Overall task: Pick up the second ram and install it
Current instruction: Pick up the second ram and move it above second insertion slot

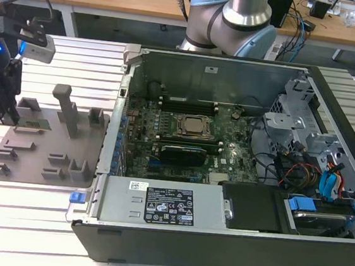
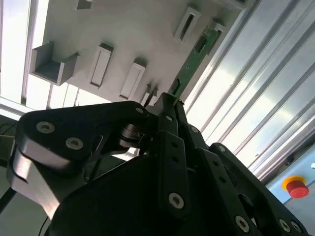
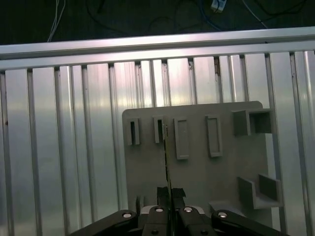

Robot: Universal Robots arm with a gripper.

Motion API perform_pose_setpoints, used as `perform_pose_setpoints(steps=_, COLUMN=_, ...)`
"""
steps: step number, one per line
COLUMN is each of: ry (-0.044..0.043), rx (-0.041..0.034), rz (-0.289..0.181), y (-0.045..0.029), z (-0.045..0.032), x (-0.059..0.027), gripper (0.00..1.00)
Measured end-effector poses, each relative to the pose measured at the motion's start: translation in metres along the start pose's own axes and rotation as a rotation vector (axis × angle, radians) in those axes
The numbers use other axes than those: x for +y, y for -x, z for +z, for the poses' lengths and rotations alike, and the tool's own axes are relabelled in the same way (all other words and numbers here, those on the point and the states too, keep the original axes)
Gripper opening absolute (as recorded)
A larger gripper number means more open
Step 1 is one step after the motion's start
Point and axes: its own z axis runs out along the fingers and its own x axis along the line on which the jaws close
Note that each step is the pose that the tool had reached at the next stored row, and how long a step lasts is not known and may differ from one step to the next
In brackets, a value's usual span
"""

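Note:
The second ram (image 1: pixel 33 124) is a slim green stick held well above the grey fixture plate (image 1: pixel 42 147) at the exterior view's left. My gripper (image 1: pixel 11 115) stands over that end of the plate. In the second wrist view the gripper (image 2: pixel 170 101) is shut on the near end of the ram (image 2: pixel 197 54), which reaches out to a slotted block. The first wrist view has the ram (image 3: pixel 167 157) edge-on as a thin dark line, running from between my fingers (image 3: pixel 158 192) to the slots on the plate (image 3: pixel 197 182).
An open computer case (image 1: pixel 204 58) lies to the exterior view's right of the fixture, with its motherboard (image 1: pixel 190 134) and long black sockets (image 1: pixel 187 102) exposed. Tall grey blocks (image 1: pixel 66 105) rise from the fixture plate. Ribbed aluminium table (image 1: pixel 65 57) surrounds both.

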Motion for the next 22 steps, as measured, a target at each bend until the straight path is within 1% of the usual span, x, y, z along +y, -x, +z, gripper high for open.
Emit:
perform_pose_setpoints(steps=4, ry=0.0001, rx=-0.0001, rz=0.0, y=0.0002, z=-0.0084, x=0.0004, gripper=0.14)
perform_pose_setpoints(steps=5, ry=0.0001, rx=-0.0006, rz=0.0, y=0.0003, z=-0.0125, x=0.0006, gripper=0.14)
perform_pose_setpoints(steps=9, ry=0.0002, rx=-0.0024, rz=0.0, y=0.0005, z=-0.0222, x=0.001, gripper=0.14)
perform_pose_setpoints(steps=14, ry=0.0003, rx=-0.0032, rz=0.0, y=0.0011, z=-0.0474, x=0.0021, gripper=0.14)
perform_pose_setpoints(steps=16, ry=0.0003, rx=-0.0032, rz=0.0, y=0.0013, z=-0.0556, x=0.0025, gripper=0.14)
perform_pose_setpoints(steps=19, ry=0.0003, rx=-0.0032, rz=0.0, y=0.0014, z=-0.064, x=0.0029, gripper=0.14)
perform_pose_setpoints(steps=21, ry=0.0003, rx=-0.0037, rz=0.0, y=0.0017, z=-0.0736, x=0.0033, gripper=0.14)
perform_pose_setpoints(steps=22, ry=0.0003, rx=-0.004, rz=0.0, y=0.0017, z=-0.0759, x=0.0034, gripper=0.14)
